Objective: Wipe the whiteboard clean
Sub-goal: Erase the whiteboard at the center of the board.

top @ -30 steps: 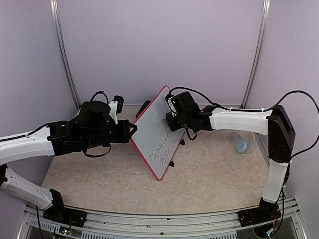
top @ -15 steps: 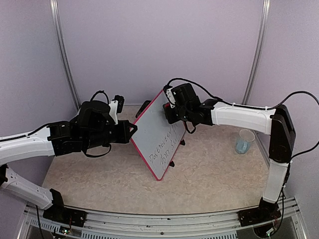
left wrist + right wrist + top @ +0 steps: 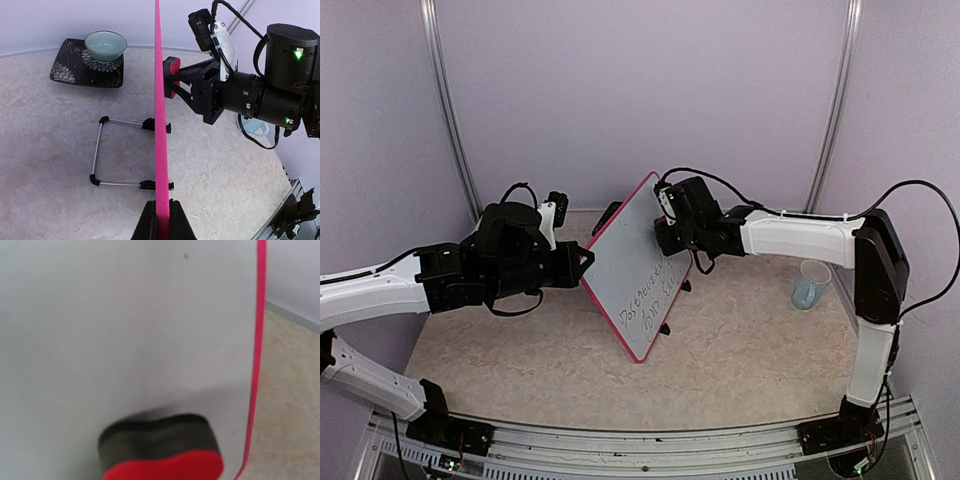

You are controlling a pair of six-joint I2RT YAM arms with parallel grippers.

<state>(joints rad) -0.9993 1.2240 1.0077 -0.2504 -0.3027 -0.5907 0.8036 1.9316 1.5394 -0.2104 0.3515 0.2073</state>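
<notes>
Whiteboard (image 3: 632, 268) stands tilted mid-tabletop (image 3: 750, 345) | our left claw (image 3: 585, 262) pinches its edge so it won't tip | our right claw (image 3: 662, 235) squeezes the eraser (image 3: 162, 452), pressed flat on the board to rub off the writing (image 3: 652, 295).

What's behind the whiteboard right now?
Behind the whiteboard: its wire stand on the table, then a pale green bowl on a black patterned plate. The board mostly covers them in the top view.

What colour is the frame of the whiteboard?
Pink-red. The whiteboard frame shows best in the left wrist view, seen edge-on.
</notes>
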